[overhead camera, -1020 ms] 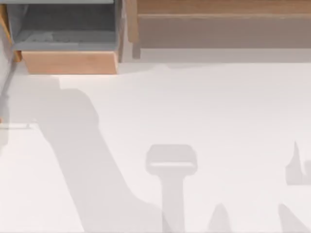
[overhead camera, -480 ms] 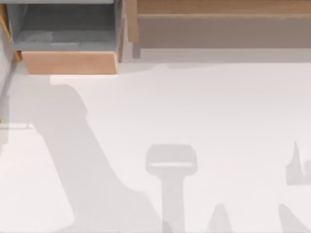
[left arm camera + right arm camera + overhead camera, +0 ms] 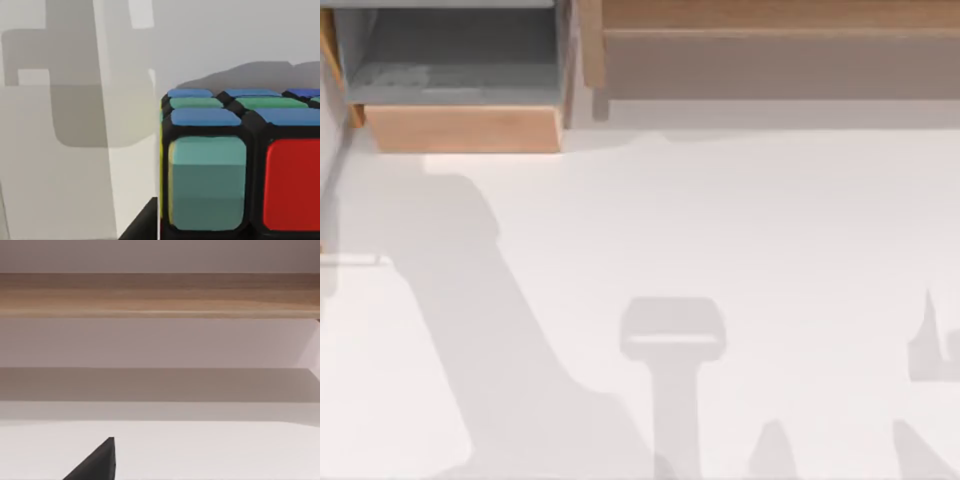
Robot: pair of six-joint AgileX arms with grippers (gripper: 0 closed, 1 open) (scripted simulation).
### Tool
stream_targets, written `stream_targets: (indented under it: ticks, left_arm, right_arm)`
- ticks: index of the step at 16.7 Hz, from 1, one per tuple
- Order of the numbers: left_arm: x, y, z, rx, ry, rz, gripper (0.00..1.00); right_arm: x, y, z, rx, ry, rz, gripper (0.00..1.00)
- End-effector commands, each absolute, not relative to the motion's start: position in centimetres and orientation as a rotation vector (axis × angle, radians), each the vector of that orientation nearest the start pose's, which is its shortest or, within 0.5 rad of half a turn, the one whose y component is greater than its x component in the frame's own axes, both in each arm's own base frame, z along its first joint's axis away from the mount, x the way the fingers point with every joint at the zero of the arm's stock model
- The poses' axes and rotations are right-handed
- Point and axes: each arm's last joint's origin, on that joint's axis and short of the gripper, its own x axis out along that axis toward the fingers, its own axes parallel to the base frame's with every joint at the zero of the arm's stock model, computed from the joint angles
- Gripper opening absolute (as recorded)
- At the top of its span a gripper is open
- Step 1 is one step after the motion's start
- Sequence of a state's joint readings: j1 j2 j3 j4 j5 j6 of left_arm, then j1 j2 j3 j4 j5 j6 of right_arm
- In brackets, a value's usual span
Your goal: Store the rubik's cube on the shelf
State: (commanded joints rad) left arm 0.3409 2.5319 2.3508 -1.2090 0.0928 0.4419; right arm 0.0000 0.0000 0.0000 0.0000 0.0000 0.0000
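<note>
The rubik's cube (image 3: 240,165) looms very close in the left wrist view, with red, teal, blue and green stickers on a black grid. My left gripper is shut on it, and one black finger (image 3: 140,227) touches the cube's side. The shelf (image 3: 770,18) is a long light-brown ledge with a tan front board, at the top right of the top view. It also crosses the right wrist view as a wooden band (image 3: 160,295). A dark piece of my right gripper (image 3: 95,462) juts in low over the white table, well short of the shelf.
A wooden box with a grey-lined compartment (image 3: 460,70) stands at the back left, beside the shelf's end. The white tabletop (image 3: 720,220) carries only arm shadows. A pale wall (image 3: 60,150) lies behind the cube.
The broad arm shadow on the left of the table has shifted leftward and changed shape. The shadows at the right have stayed put.
</note>
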Motion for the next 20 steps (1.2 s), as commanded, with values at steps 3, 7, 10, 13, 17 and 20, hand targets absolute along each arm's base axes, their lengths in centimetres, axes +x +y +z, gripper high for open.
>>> stream_targets:
  ticks: [3,7,10,13,17,20]
  left_arm:
    - [48.1,17.5,16.9,0.065,1.37,-0.079,0.1]
    - [48.1,17.5,16.9,0.065,1.37,-0.079,0.0]
    - [48.1,17.5,16.9,0.065,1.37,-0.079,0.0]
    - [48.0,17.7,16.9,0.064,1.37,-0.077,0.0]
    - [46.9,17.7,19.2,0.062,1.361,-0.097,0.0]
    - [45.7,17.2,23.6,0.085,1.301,-0.131,0.0]
  right_arm:
    - [10.6,-0.1,16.0,0.0,0.0,0.0,1.0]
    - [10.6,-0.1,16.0,0.0,0.0,0.0,1.0]
    - [10.6,-0.1,16.0,0.0,0.0,0.0,1.0]
    - [10.6,-0.1,16.0,0.0,0.0,0.0,1.0]
    - [10.6,-0.1,16.0,0.0,0.0,0.0,1.0]
    - [10.6,-0.1,16.0,0.0,0.0,0.0,1.0]
